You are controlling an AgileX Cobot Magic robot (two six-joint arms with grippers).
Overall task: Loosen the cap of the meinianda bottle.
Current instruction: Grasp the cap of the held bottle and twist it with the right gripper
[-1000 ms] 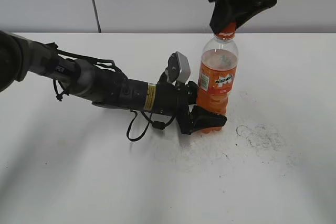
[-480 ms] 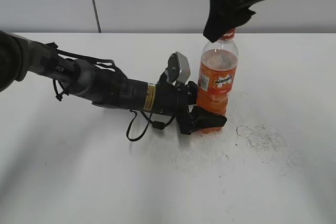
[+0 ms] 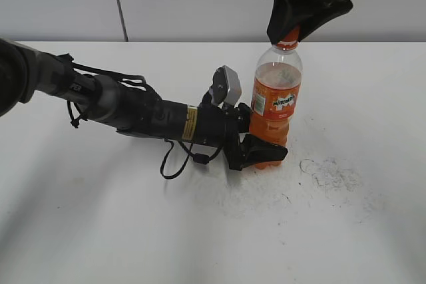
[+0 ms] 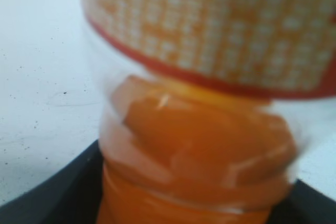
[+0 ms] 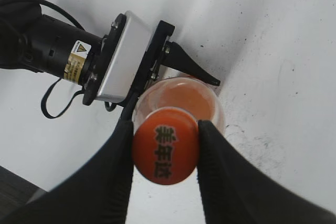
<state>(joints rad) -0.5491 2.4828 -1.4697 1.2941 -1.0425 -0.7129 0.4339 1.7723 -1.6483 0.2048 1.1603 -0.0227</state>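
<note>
The meinianda bottle (image 3: 276, 104) stands upright on the white table, full of orange drink, with an orange label. My left gripper (image 3: 263, 151) is shut on the bottle's base; the left wrist view shows the bottle (image 4: 210, 145) filling the frame between the dark fingers. The orange cap (image 5: 165, 152), with dark print on top, sits between the two black fingers of my right gripper (image 5: 165, 153), which is shut on it from above. In the exterior view the cap (image 3: 287, 40) is mostly hidden under the right gripper (image 3: 293, 28).
The white table (image 3: 100, 217) carries dark scuff marks (image 3: 329, 172) to the right of the bottle. The left arm (image 3: 133, 114) lies low across the table from the left, with a loose black cable (image 3: 176, 161) under it. A grey wall stands behind.
The right gripper has turned about the cap between the frames. The bottle and the left arm have stayed where they were.
</note>
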